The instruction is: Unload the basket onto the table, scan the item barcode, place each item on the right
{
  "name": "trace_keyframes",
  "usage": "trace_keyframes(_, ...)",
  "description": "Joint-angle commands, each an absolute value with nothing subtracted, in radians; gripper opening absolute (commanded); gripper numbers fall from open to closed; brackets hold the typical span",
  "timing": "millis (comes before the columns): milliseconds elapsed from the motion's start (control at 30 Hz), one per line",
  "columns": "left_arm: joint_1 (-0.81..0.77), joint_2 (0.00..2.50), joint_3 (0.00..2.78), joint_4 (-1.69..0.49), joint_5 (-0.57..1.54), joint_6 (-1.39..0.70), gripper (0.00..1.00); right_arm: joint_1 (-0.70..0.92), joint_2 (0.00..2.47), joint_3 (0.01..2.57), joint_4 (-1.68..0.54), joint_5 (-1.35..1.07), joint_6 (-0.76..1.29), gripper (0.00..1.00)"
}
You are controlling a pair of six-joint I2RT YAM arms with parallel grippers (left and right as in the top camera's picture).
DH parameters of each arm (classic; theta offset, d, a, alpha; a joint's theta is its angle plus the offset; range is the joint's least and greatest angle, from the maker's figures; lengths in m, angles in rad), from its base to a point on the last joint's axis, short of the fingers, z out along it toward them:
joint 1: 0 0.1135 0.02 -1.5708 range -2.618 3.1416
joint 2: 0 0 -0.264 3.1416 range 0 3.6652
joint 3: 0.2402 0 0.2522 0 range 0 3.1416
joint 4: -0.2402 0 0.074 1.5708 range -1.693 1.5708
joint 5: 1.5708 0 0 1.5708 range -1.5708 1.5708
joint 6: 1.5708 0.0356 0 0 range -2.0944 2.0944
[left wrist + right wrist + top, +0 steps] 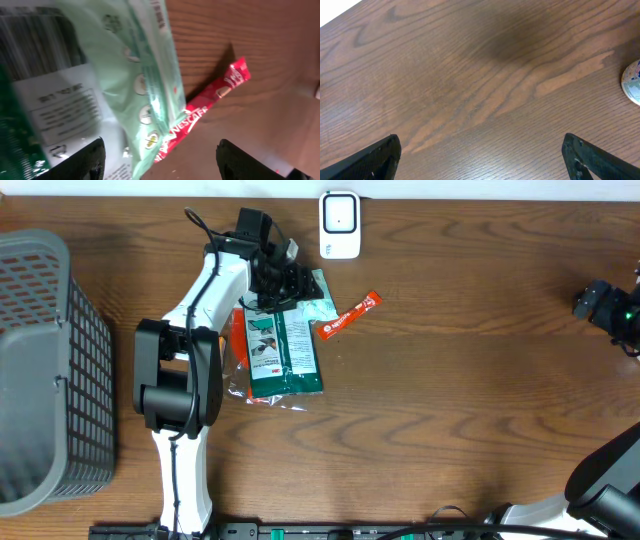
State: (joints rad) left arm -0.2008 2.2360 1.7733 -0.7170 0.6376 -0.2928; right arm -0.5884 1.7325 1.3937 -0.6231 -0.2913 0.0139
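A pile of packets lies on the table: a dark green and white packet (285, 352), a mint green packet (312, 298) over its far end, and a red Nescafe stick (350, 314) beside them. The white barcode scanner (340, 225) stands at the table's back edge. My left gripper (289, 288) hovers over the far end of the pile. In the left wrist view it (160, 162) is open, with the mint packet's (145, 75) corner and the red stick (210, 107) lying between its fingers, nothing clamped. My right gripper (608, 304) is open over bare wood (480, 160) at the far right.
A grey mesh basket (40, 370) takes up the table's left side. An orange packet (237, 340) pokes out under the pile's left edge. A small round label-covered thing (632, 82) shows at the right edge of the right wrist view.
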Motion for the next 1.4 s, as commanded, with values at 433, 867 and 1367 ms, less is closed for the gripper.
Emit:
trace_keyframes(433,-0.21,2.325,1.771,-0.716,0.656,-0.379,0.63,-0.574,1.737,1.386,-0.62,-0.288,0.003,0.99)
trace_keyframes(867,-0.213,2.349,1.771,-0.646,0.817,-0.424,0.61,-0.574,1.737,1.386,-0.62,-0.288,0.003,0.99)
trace_keyframes(1367,-0.238,2.349,1.771,-0.638,0.781,-0.508,0.61,-0.574,1.737,1.386,-0.619,-0.288,0.003,0.99)
